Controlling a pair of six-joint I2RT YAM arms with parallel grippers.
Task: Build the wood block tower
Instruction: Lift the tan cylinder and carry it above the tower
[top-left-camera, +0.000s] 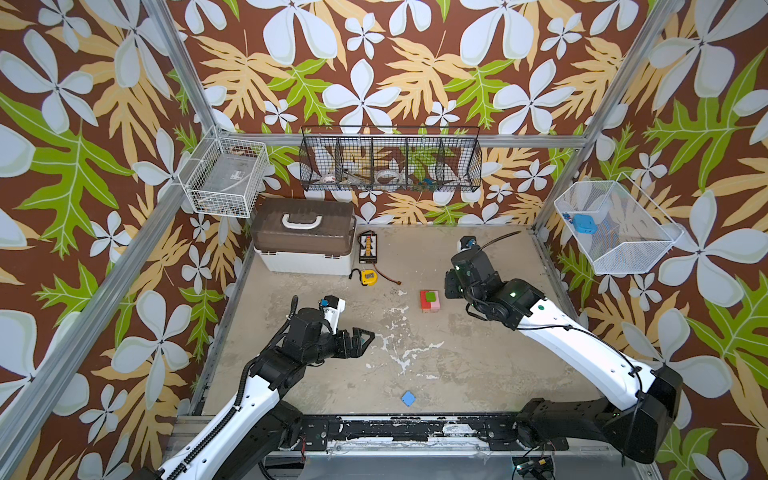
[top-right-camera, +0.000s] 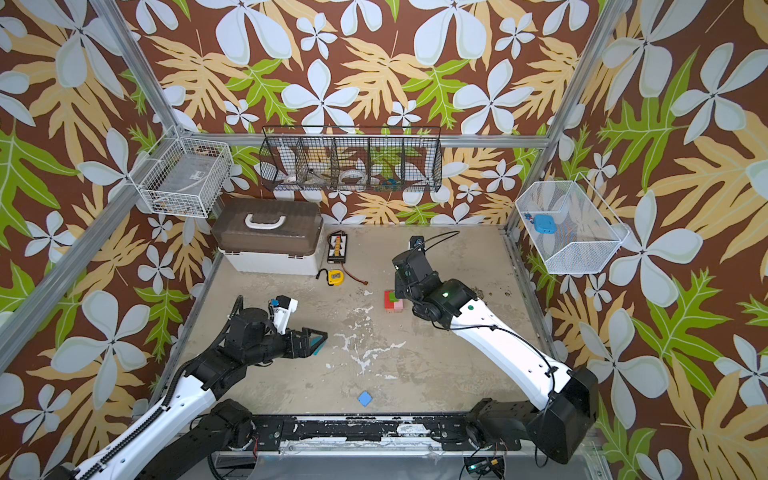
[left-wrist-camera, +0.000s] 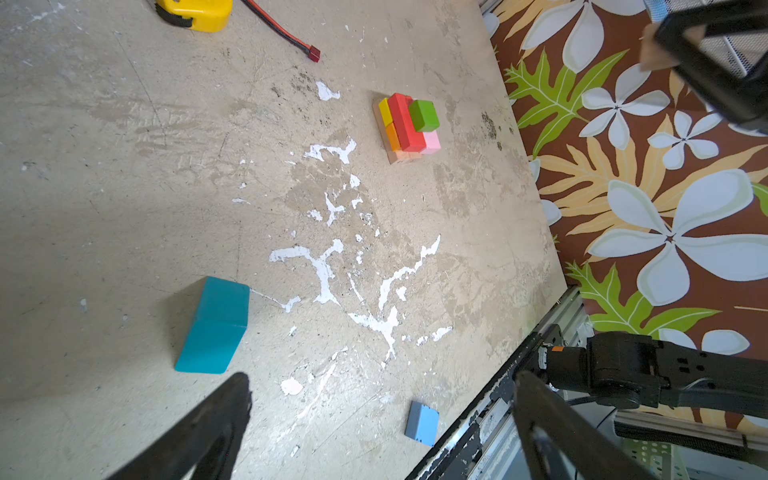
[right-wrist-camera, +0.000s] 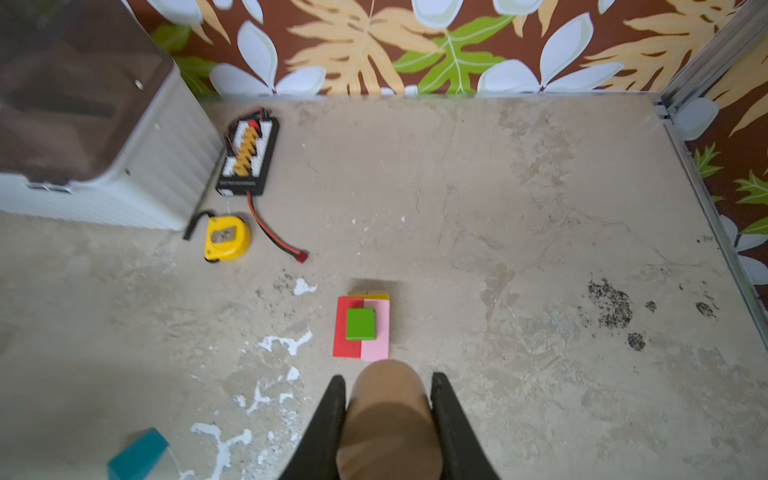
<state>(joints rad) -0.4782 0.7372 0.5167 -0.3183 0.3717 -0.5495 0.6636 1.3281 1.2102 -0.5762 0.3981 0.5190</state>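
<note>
Wooden disc (right-wrist-camera: 388, 415) clamped in right pincer (right-wrist-camera: 388, 377), near tower (right-wrist-camera: 360, 324).

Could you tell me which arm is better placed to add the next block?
Right: the right gripper holds a round wood piece just short of the tower; the left gripper is open, empty, beside the teal block.

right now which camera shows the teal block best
The left wrist view: the teal block lies whole on the table, just past the open left pincer. In both top views that pincer covers all but a sliver. The right wrist view catches only a blurred corner at its edge.
</note>
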